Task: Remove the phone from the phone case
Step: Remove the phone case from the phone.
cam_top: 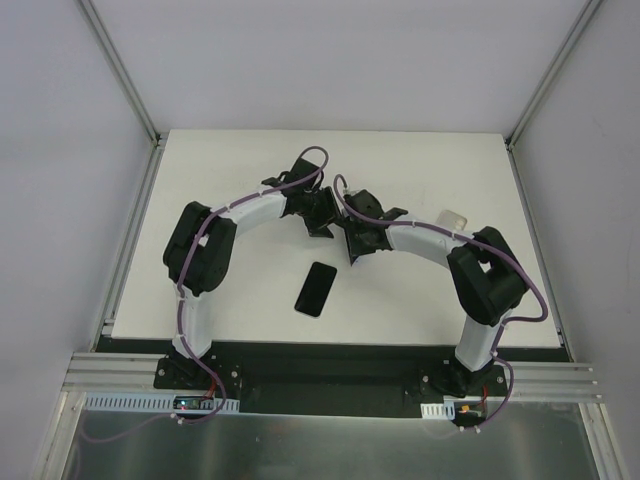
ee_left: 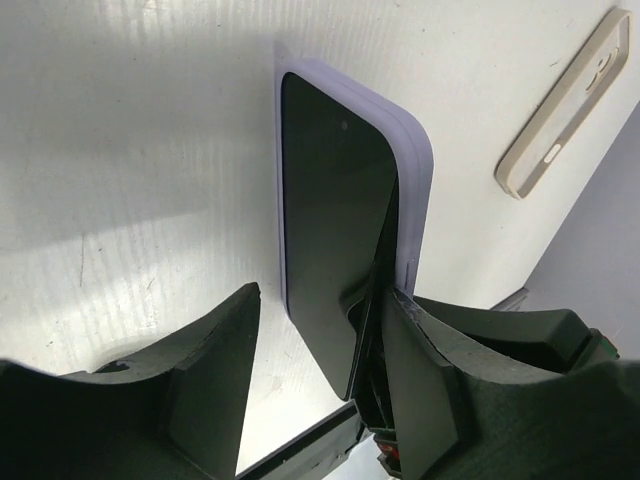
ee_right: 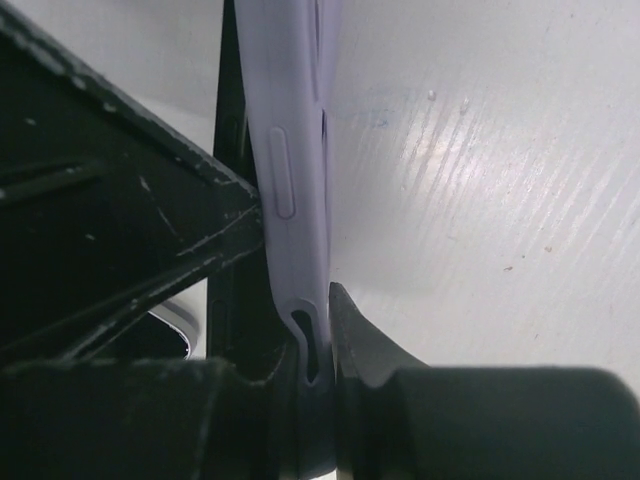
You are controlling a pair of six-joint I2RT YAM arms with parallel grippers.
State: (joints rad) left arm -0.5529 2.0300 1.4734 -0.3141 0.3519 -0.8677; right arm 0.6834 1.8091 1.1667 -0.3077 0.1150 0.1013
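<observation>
- The phone [ee_left: 335, 230], in its case [ee_right: 295, 150], is being held above the bench [ee_left: 150, 150]; right jaws clamped on the case.
- Left jaws are closing.
- Pushed out ungripped, the phone could be dropped.

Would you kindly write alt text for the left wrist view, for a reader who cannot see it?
A dark-screened phone in a lavender case sits between the left gripper's open black fingers, one of them clear of it. A second, cream case lies on the white table beyond.
</observation>
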